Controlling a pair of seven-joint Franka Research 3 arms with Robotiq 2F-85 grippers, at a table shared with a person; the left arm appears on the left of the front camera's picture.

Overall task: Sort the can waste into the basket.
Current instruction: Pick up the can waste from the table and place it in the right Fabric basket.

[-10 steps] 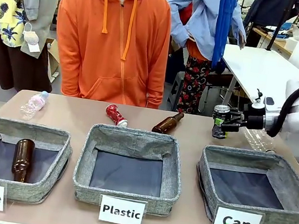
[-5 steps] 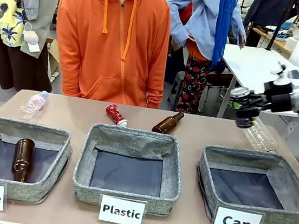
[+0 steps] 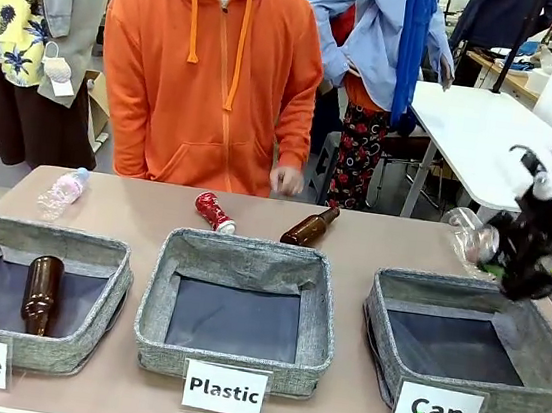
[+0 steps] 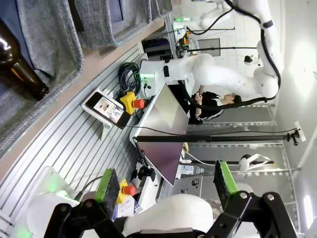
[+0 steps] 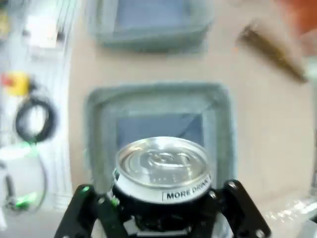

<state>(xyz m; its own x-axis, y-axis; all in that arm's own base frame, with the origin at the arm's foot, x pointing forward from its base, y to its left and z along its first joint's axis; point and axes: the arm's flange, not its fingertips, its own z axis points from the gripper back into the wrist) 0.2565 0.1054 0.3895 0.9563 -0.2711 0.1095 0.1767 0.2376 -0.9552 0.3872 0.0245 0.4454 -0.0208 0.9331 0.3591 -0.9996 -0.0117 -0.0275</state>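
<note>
R gripper (image 3: 500, 256) hangs in the air over the far right corner of the "Can" basket (image 3: 523, 406); it looks blurry in the front view. Its jaws pinch the dark can (image 5: 161, 163) by its sides. The can's silver top faces the wrist cam, w/ a grey basket right under it. The red can (image 3: 215, 211) lies on the table (image 3: 134, 214) past the "Plastic" basket (image 3: 301, 371), near a brown bottle (image 3: 309, 228) on its side. A second brown bottle (image 3: 41, 294) lies in the "Bottle" basket (image 3: 67, 352). A clear bottle (image 3: 62, 190) lies at the far left. L gripper (image 4: 166, 183) — jaws spread wide, nothing btw them. A person (image 3: 212, 68) in an orange hoodie stands at the far side.
</note>
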